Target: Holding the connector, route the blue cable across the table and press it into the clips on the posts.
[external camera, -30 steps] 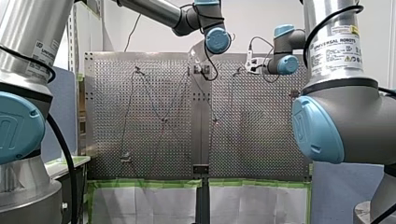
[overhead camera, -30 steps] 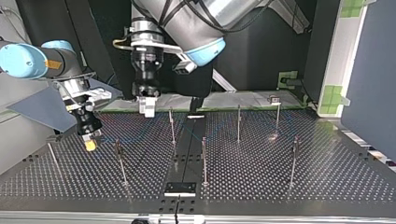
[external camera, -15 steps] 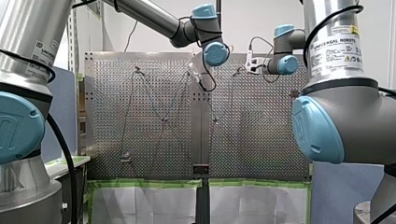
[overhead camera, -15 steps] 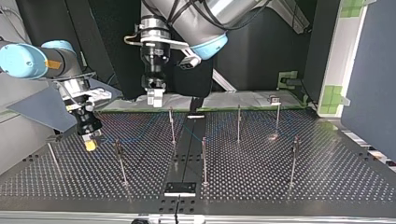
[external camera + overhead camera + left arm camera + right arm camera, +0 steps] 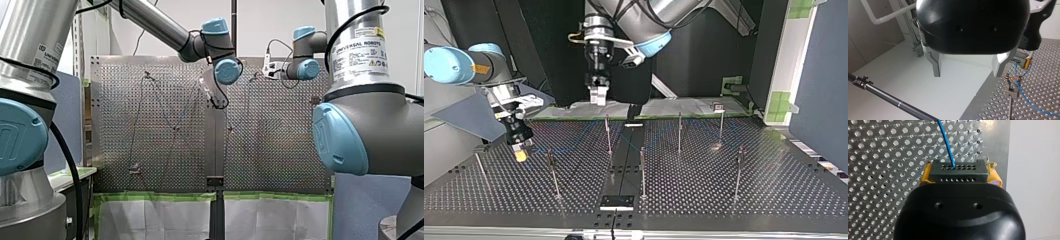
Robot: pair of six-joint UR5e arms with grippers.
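Right gripper (image 5: pixel 958 174) was clamped on the one connector (image 5: pixel 958 170), two yellow pads (image 5: pixel 923 176) flanking it. One blue cable (image 5: pixel 946 142) ran from it across the table (image 5: pixel 774 190). Left gripper (image 5: pixel 968 67) was spread wide, empty, above the top view's far table edge. Seven posts (image 5: pixel 642 170) counted.

Perforated metal table (image 5: pixel 774 190) w/ dark centre strip (image 5: pixel 625 157) running near-to-far. Several thin posts (image 5: pixel 642 170) stand upright on it, well apart. Blue cable (image 5: pixel 1020 87) zigzags over the surface btwn posts. Small black plate (image 5: pixel 616 202) sits at the top view's near edge, mid.
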